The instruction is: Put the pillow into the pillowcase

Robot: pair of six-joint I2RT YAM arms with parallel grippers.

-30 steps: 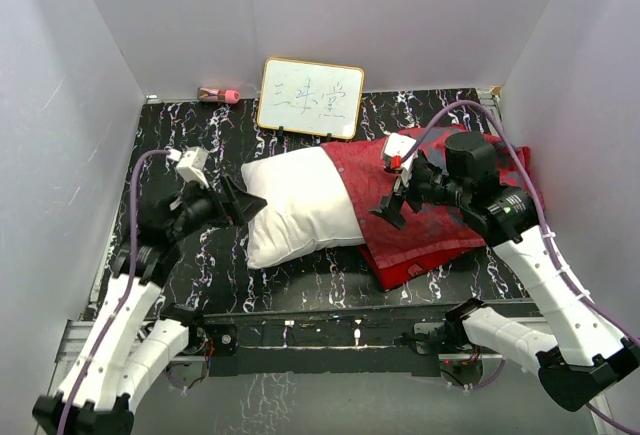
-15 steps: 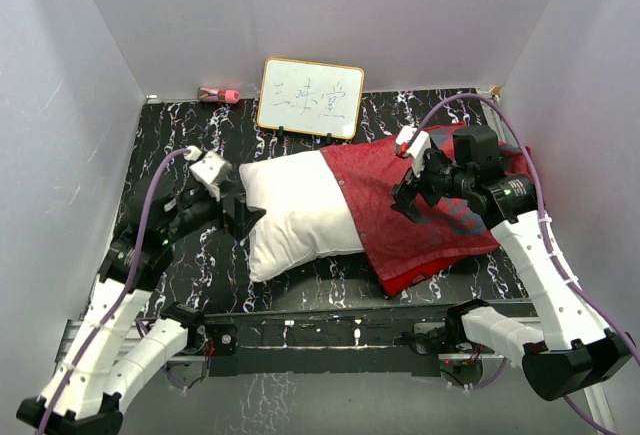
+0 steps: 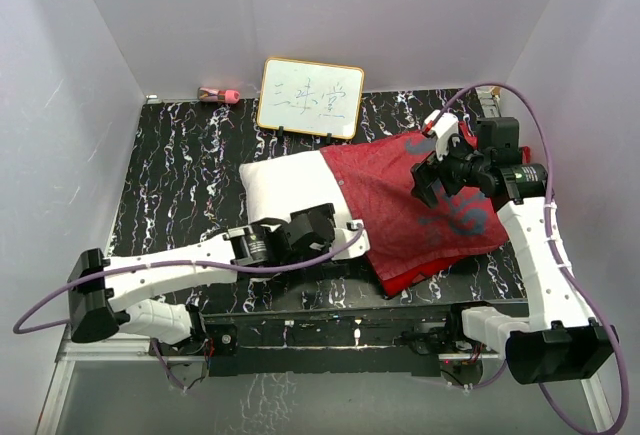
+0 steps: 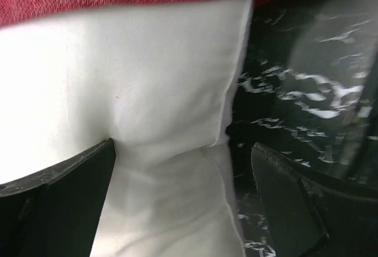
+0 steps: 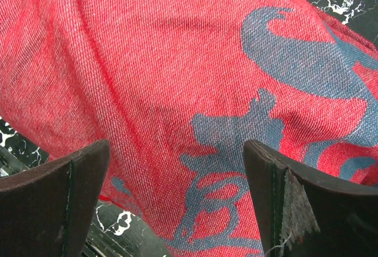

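Straddling an edge of the plump white fabric pillow (image 3: 290,190), left hand (image 4: 183,150) released; right hand (image 5: 176,150) released over red cloth pillowcase (image 3: 400,195).

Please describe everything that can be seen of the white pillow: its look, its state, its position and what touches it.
The plump rectangular white fabric pillow is plain, with a sewn seam along its edge and soft dents. It lies flat on the black marbled table, its right part inside the red printed cloth pillowcase, its left part bare. The open left gripper straddles its near edge, one dark finger pressing on the fabric.
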